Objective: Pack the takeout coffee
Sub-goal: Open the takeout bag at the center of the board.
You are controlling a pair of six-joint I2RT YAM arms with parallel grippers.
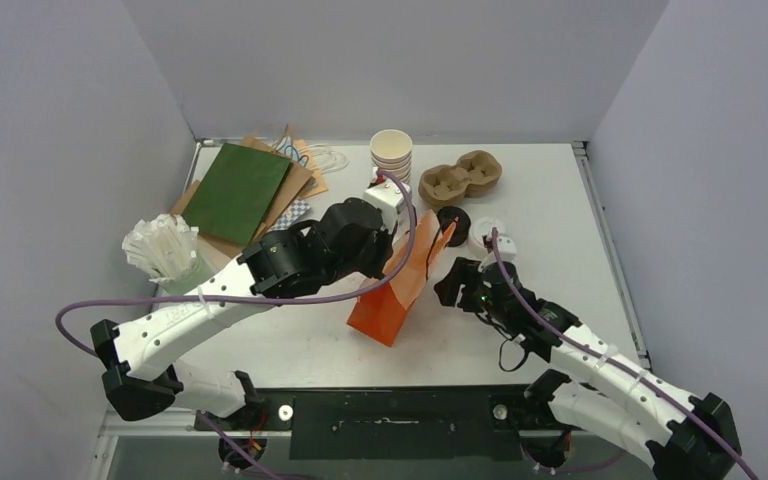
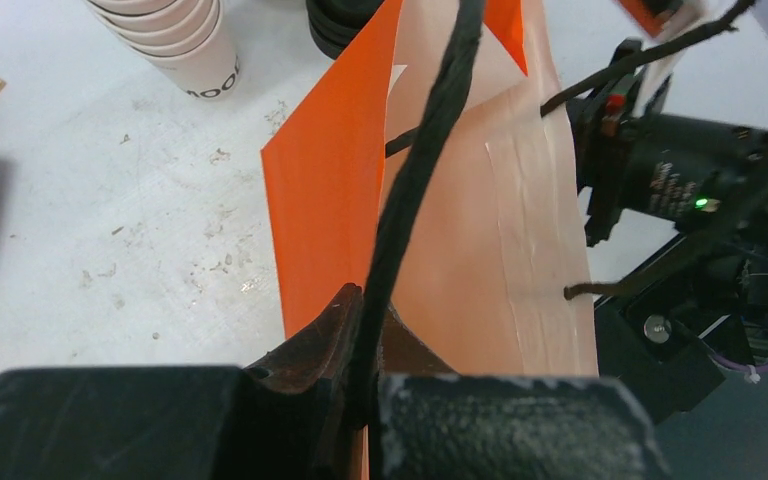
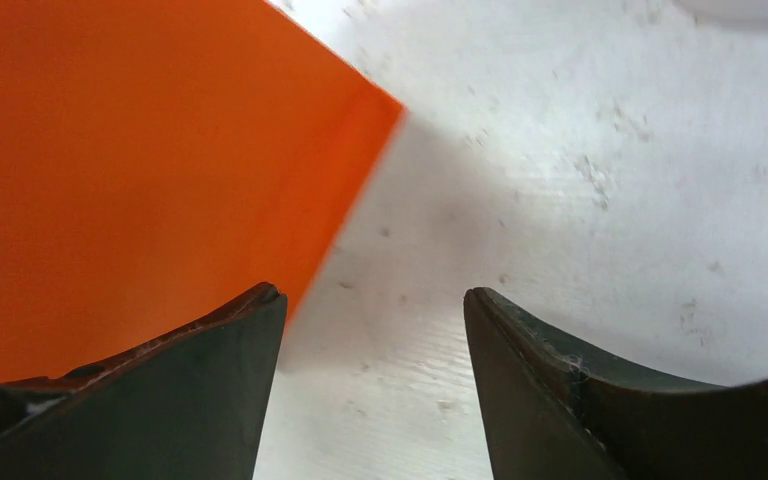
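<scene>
White tabletop (image 1: 560, 200), orange bag (image 1: 390, 300) mid-table, cup stack (image 1: 391, 155) and pulp carrier (image 1: 460, 178) behind

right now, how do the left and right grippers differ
The left gripper is shut on the orange bag's black cord handle; the right gripper is open, holding nothing. The left grips at the bag's rim; the right sits beside the bag, only table between its fingers. Both have dark fingers.

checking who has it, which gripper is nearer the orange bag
Left. The left gripper is shut on the black handle of the orange bag; the right gripper is open beside the bag, nothing between its fingers.
</scene>
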